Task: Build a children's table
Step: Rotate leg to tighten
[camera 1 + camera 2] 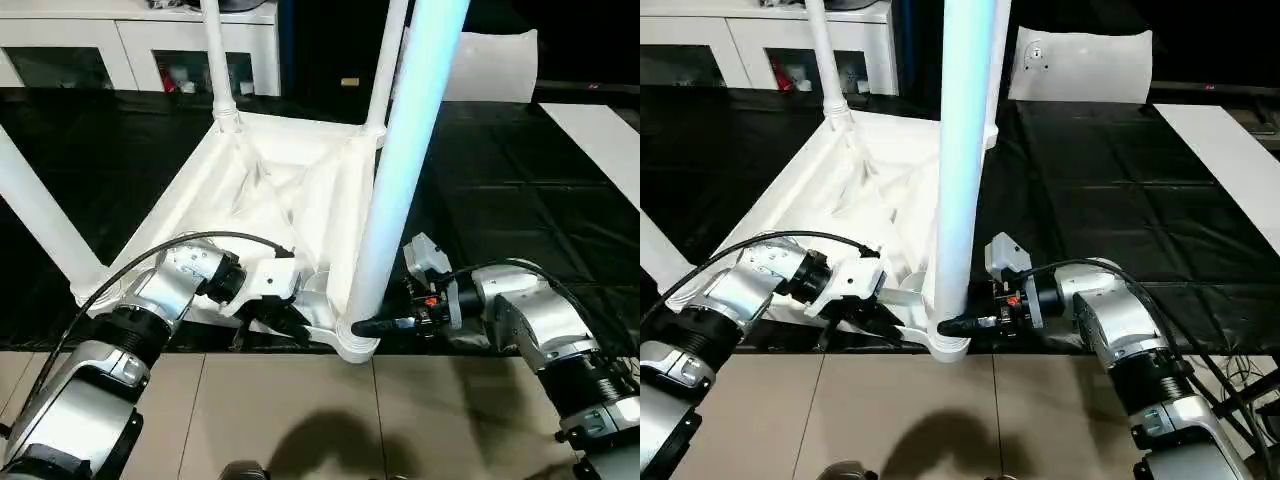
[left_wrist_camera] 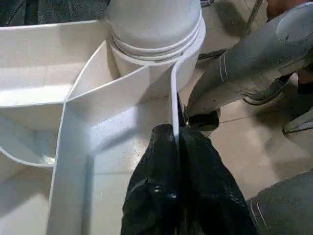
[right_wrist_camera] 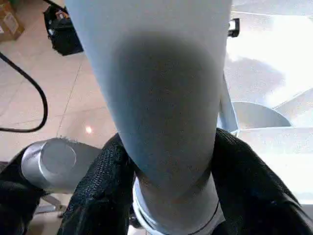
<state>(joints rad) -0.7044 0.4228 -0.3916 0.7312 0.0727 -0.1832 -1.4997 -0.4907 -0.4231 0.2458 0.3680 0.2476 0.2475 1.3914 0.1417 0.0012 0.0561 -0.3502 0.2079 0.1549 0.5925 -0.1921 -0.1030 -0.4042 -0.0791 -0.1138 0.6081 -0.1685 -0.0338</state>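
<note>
Head views: the upturned tabletop (image 1: 300,180) lies on black sheeting (image 1: 500,200), legs standing in its corner sockets. The near leg (image 1: 400,170) blocks much of the view; white cabinets (image 1: 120,50) stand behind. Left wrist: the left tool (image 2: 176,161) is pinched together on the tabletop's rim. Right wrist: the right tool (image 3: 168,161) is clamped around the near leg's base.

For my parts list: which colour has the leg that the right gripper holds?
White, with a pale bluish sheen; the leg between the right gripper fingers shows best in the right eye view.
</note>
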